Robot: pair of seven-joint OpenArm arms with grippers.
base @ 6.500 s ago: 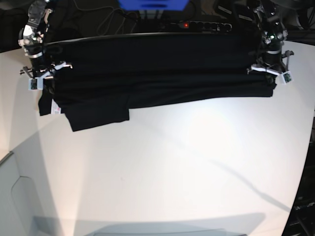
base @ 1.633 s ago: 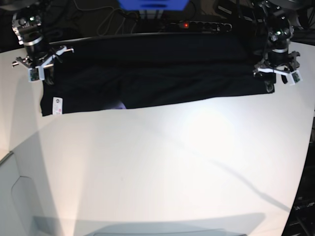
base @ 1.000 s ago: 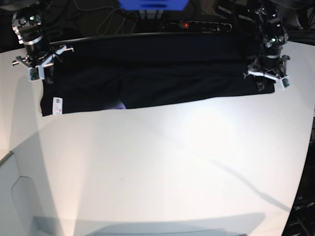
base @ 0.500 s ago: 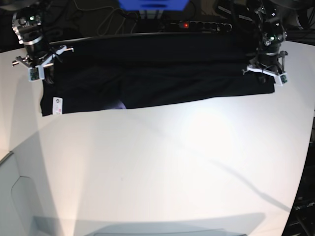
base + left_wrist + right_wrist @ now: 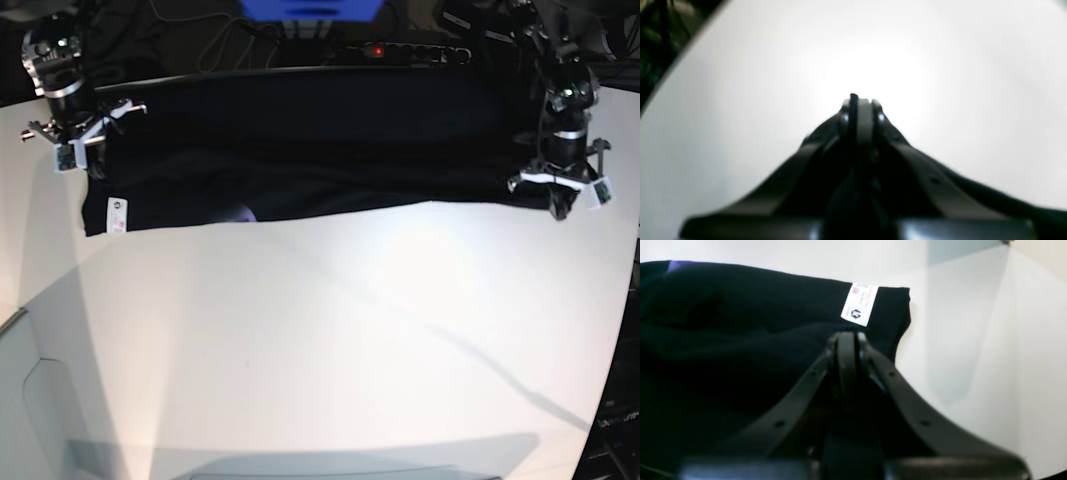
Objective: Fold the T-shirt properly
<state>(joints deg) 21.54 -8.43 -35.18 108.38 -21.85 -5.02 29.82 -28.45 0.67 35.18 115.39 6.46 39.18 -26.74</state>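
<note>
lying along the far edge of the white table (image 5: 330, 340), the black shirt (image 5: 310, 150) is spread as a long folded band that runs from near the far left corner to near the far right corner in the base view. its near edge is seen running roughly straight across the table, and a white label (image 5: 115, 214) is shown at the band's near left corner. a small patch of purple print (image 5: 238, 214) is exposed at the near edge, left of the middle.

the right gripper (image 5: 72, 152) is placed over the shirt's far left corner. in the right wrist view its jaws are seen pressed together, with dark cloth around and below them; whether cloth is pinched between them cannot be told. the label (image 5: 860, 304) is seen just beyond the tips, near the shirt's corner.

the left gripper (image 5: 560, 200) is held at the shirt's near right corner. in the left wrist view its jaws are closed, a thin dark strip is seen between the tips, and only bare table is shown beyond; whether that strip is cloth cannot be told.
</note>
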